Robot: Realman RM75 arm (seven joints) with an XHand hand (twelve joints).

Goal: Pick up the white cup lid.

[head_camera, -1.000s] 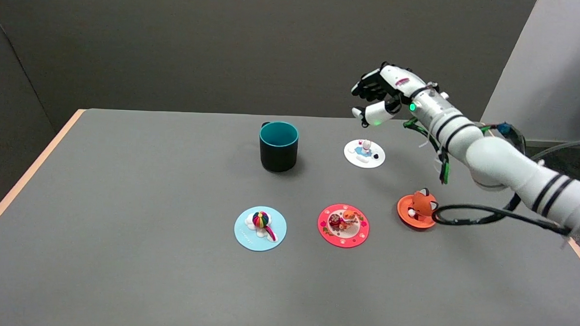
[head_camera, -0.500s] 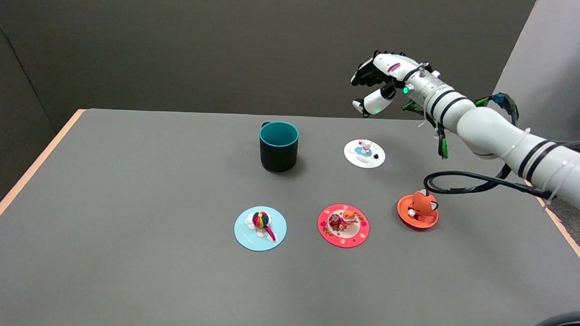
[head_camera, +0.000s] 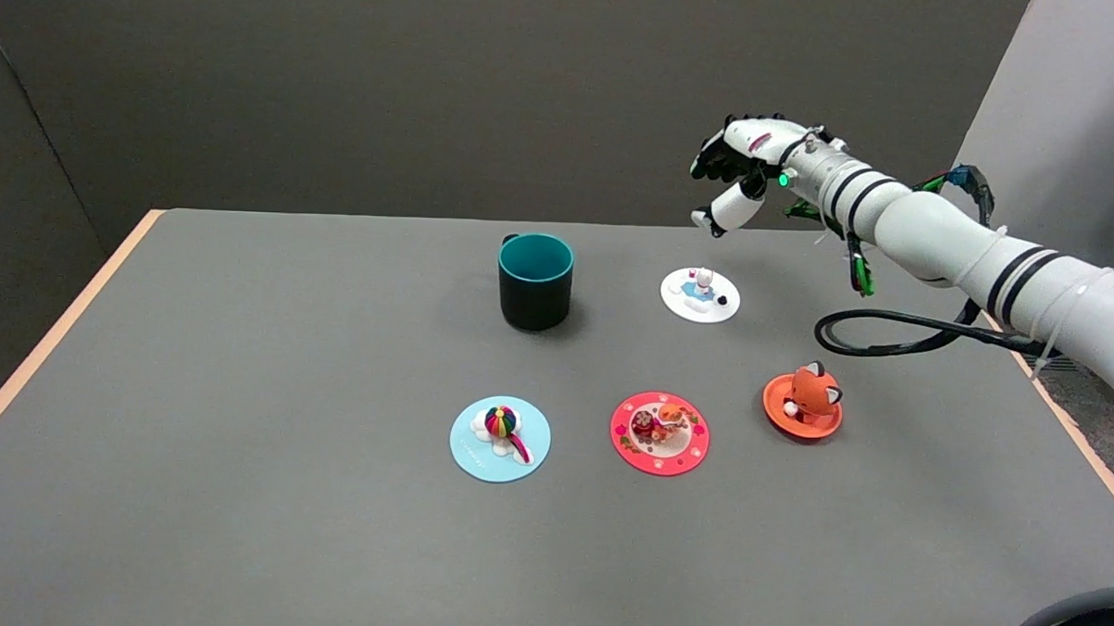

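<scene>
Teal-lined mug (head_camera: 535, 282) empty; robot hand (head_camera: 738, 171) above white cup lid (head_camera: 700, 295), fingers apart, unladen

Matt grey table (head_camera: 240, 358) top, wood-coloured edge; glossy white plastic arm (head_camera: 949, 243).

Single head view, camera raised above the near side of the grey rectangular worktop (head_camera: 240, 358), looking down and across it toward the dark back wall, wide enough to take in nearly the whole surface, both wood-edged sides showing
</scene>
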